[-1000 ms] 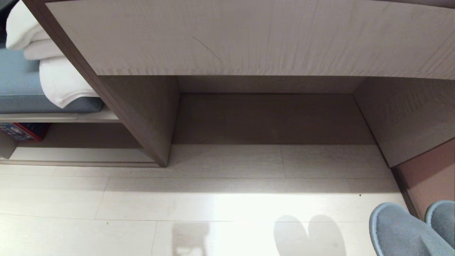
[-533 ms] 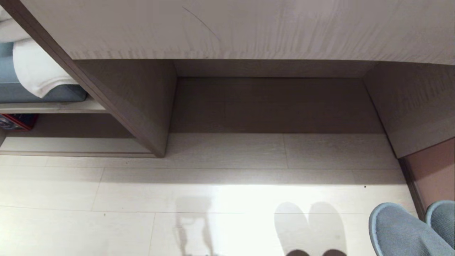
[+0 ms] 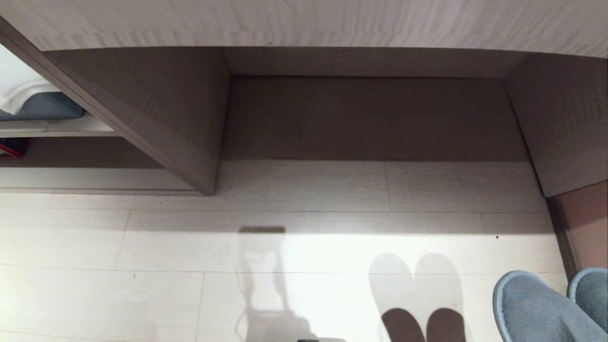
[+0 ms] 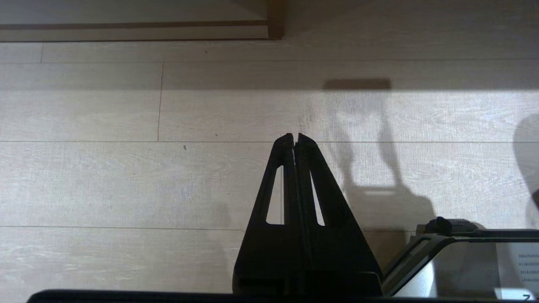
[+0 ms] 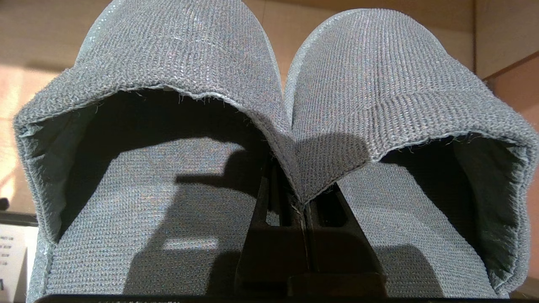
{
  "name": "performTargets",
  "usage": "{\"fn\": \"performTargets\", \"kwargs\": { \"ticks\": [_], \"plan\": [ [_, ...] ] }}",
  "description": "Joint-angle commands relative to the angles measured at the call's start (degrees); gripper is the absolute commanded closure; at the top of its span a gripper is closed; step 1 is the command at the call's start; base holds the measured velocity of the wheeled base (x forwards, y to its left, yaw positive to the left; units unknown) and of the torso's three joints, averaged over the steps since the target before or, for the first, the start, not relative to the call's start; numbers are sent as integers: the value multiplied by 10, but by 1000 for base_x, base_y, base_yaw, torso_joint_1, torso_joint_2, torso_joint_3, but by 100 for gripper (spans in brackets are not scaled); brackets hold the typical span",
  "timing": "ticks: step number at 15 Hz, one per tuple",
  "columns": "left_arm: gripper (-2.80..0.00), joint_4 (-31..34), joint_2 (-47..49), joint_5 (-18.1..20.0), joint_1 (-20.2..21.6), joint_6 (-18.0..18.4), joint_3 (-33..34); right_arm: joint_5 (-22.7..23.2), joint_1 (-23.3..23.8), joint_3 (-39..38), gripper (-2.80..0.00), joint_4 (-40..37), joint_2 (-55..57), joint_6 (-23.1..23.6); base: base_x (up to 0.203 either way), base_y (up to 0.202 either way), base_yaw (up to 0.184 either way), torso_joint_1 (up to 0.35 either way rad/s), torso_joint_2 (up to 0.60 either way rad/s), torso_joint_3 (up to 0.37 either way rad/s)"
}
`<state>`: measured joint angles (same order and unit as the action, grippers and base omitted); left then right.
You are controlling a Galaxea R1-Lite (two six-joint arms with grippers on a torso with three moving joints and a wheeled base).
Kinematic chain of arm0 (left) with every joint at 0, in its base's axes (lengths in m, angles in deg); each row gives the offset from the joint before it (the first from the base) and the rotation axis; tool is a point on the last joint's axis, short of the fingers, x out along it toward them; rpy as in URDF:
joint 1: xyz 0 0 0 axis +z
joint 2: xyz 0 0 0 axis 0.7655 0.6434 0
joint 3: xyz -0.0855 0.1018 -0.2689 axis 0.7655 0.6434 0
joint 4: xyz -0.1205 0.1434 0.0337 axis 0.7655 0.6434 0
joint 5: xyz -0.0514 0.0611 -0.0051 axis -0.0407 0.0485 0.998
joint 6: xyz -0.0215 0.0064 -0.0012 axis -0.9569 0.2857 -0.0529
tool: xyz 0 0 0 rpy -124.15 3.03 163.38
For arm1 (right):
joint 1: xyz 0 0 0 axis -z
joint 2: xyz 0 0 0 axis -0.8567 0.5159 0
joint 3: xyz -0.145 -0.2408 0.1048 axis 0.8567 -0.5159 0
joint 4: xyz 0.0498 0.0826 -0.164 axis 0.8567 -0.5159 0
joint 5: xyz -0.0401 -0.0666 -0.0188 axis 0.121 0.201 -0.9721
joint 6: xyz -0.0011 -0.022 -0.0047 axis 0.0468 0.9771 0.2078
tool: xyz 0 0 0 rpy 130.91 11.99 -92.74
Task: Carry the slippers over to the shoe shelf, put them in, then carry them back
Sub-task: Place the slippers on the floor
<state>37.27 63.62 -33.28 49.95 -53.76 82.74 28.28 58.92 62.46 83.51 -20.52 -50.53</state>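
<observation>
Black tapered tool (image 4: 294, 136) fingers with long triangular cutouts

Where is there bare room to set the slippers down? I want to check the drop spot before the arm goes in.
The wide recess under the desk-top is bare between its two side panels. The floor before it is bare too. The shelf at far left holds a towel and cushion. The right gripper holds the slippers.
</observation>
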Motion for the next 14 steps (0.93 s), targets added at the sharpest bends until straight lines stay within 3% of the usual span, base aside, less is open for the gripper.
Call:
{"fn": "performTargets", "kwargs": {
  "ticks": [1, 14],
  "plan": [
    [0, 0, 1, 0, 0, 0, 0, 0, 0, 0, 0, 0, 1, 1, 0, 0, 0, 3, 1, -195],
    [0, 0, 1, 0, 0, 0, 0, 0, -1, 0, 0, 0, 1, 1, 0, 0, 0, 4, 3, -196]
  ]
}}
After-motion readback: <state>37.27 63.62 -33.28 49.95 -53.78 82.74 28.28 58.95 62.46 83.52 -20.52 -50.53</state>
